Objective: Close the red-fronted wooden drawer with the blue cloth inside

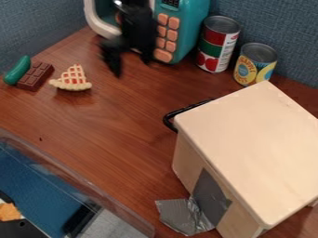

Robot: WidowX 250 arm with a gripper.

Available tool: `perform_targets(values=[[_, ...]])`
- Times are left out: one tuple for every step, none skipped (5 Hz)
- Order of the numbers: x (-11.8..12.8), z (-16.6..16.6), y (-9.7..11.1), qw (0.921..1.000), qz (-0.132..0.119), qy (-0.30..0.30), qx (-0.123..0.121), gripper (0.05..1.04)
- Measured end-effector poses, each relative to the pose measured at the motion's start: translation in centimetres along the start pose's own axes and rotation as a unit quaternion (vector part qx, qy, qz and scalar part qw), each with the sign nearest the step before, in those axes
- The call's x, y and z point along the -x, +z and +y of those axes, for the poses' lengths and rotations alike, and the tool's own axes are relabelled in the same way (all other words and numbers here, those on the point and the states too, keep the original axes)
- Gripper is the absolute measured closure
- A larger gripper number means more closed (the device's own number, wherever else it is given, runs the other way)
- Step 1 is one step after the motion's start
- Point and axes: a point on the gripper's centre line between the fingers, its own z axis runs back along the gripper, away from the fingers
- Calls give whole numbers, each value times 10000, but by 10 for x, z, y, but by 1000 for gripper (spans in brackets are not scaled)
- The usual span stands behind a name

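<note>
Wood table (124, 121): gripper (131, 67) with jaws spread, nothing pinched, at front of microwave (192, 23).
Near to far, placed off microwave: 1 clear bin (81, 176), far front-left; 1 box (248, 139), front-right; 1 pie (73, 79), front-left, lies left of jaws and slightly nearer camera, crust edge crosswise, tip pointing back; 1 chocolate bar (36, 76), 1 pickle (17, 70) touching it, farther left, both slanted; 2 cans (217, 44), right; blue wall (286, 28) behind.
</note>
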Motion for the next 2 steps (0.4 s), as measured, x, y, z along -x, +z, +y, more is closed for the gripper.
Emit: perform_targets(values=[[24,-28,16,9959,-146,882,113,83],[35,-57,29,9750,-270,2150,494,83]])
